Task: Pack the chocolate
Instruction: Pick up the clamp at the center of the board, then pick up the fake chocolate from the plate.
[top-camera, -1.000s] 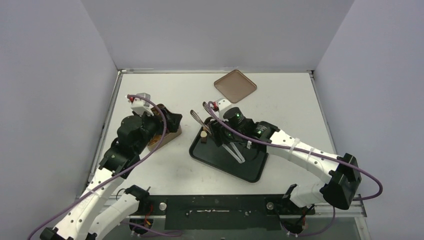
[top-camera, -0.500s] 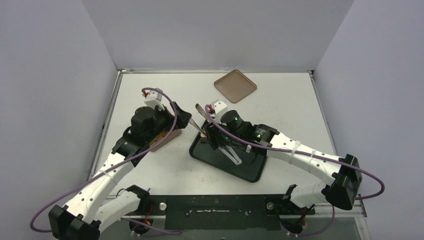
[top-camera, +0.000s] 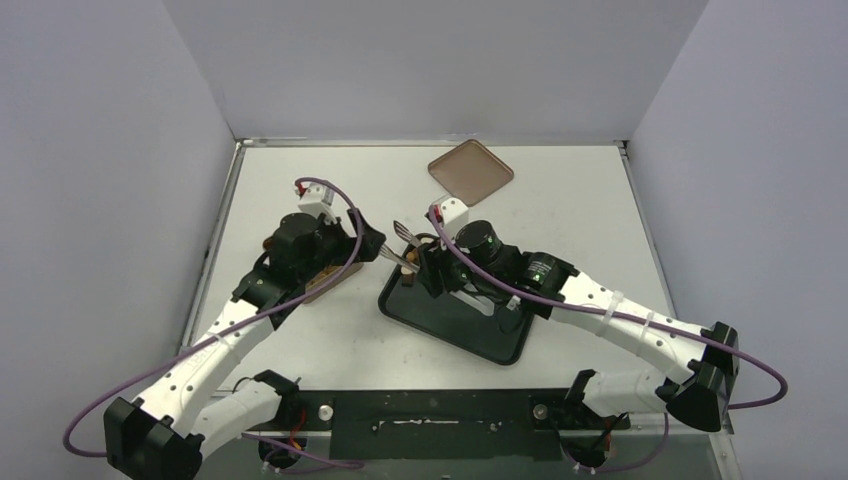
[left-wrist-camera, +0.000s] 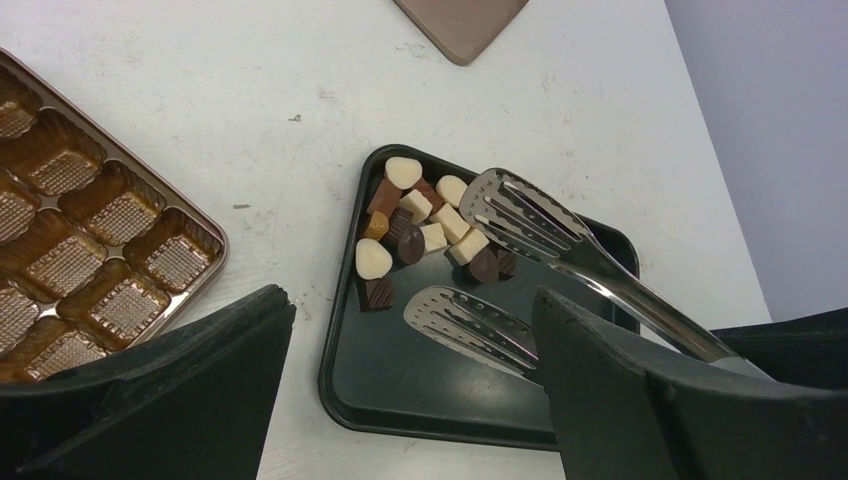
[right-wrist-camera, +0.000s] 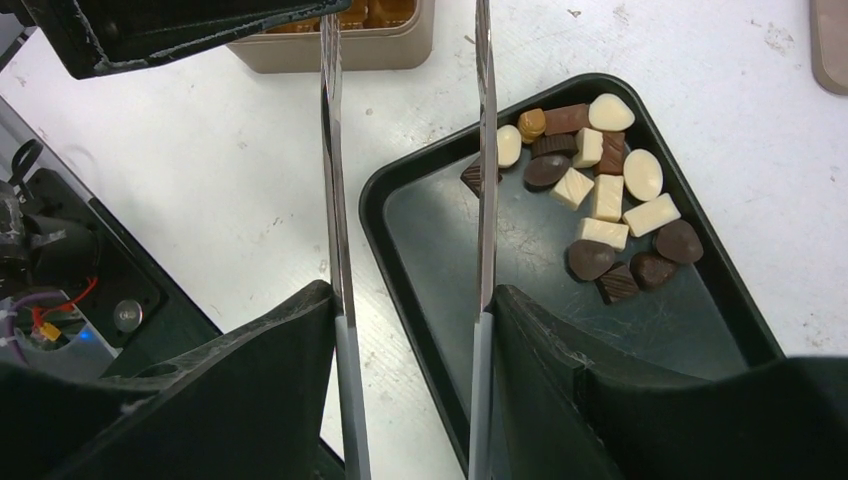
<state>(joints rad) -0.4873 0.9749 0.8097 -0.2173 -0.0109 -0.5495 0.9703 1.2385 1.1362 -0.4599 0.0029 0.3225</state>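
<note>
Several pieces of chocolate (right-wrist-camera: 600, 200), dark brown and cream-white, lie clustered in one corner of the black tray (right-wrist-camera: 400, 250). My right gripper (right-wrist-camera: 410, 300) is shut on a pair of metal tongs (right-wrist-camera: 486, 200), one finger on each arm. The slotted tong blades (left-wrist-camera: 530, 215) stand apart with nothing between them, hovering beside the chocolate (left-wrist-camera: 425, 235). My left gripper (left-wrist-camera: 408, 305) is open and empty above the table beside the tray, to the right of the tin (left-wrist-camera: 90, 250). From above, the arms hide most of the pile.
The square gold-brown tin (top-camera: 322, 283) with its empty moulded cups sits left of the tray (top-camera: 470, 335). The flat brown lid (top-camera: 470, 172) lies at the back of the table. The two grippers (top-camera: 375, 245) (top-camera: 432, 268) are close together near the tray's left corner.
My left gripper has swung right, from over the tin toward the tray's left corner. The right gripper with the tongs has shifted slightly, and the blades now point left toward the left gripper.
</note>
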